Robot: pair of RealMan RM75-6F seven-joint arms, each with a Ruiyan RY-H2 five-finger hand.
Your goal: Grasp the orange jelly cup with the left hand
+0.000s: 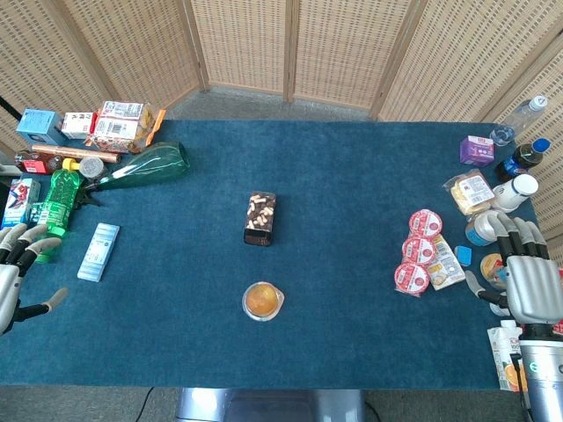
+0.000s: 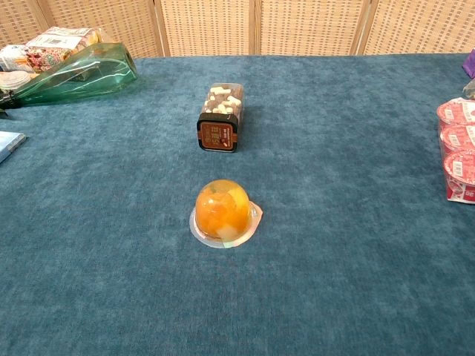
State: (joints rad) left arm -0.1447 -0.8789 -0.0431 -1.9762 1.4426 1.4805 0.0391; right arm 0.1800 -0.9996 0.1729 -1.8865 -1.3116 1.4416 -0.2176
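So the orange jelly cup (image 1: pixel 263 301) sits upside down on its lid on the blue table (image 1: pixel 352 202), near the front edge, just in front of a dark snack box (image 1: pixel 260 218). The left hand (image 1: pixel 19 272) is way off at the table's left edge, fingers spread and holding nothing, well apart from the cup.

A staged test space: blue-clothed table (image 1: pixel 352 176), wicker screens (image 1: pixel 334 48) (groceries (image 1: pixel 119 123) scattered).
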